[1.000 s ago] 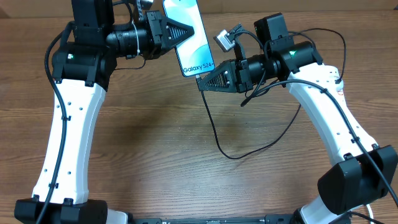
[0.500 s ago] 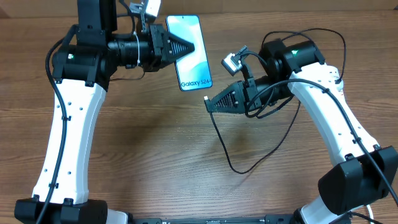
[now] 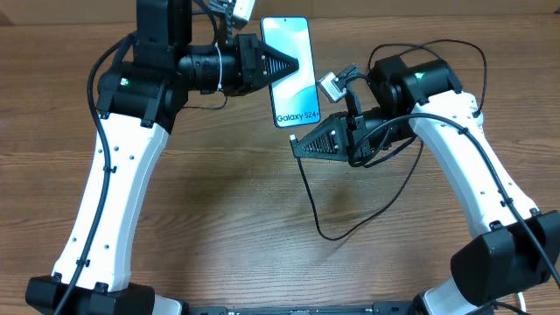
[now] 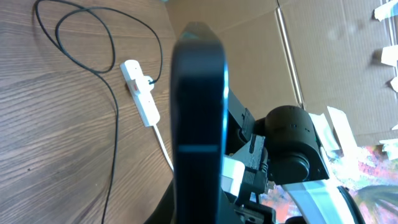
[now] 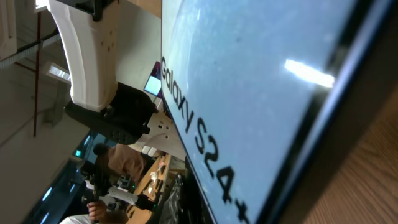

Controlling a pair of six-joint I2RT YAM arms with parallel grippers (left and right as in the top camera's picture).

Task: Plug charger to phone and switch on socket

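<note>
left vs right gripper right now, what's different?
Left gripper clamps the phone by its side edge; right gripper pinches the charger near its tip, below the phone's bottom. Left gripper's phone is off the table; right gripper's charger trails onto it. Both shut, pointing toward each other.

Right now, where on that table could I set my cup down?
Best is the bare wood of the table between the left arm and the charger loop. Crowded near the top, where the left gripper holds the phone beside the right gripper.
</note>
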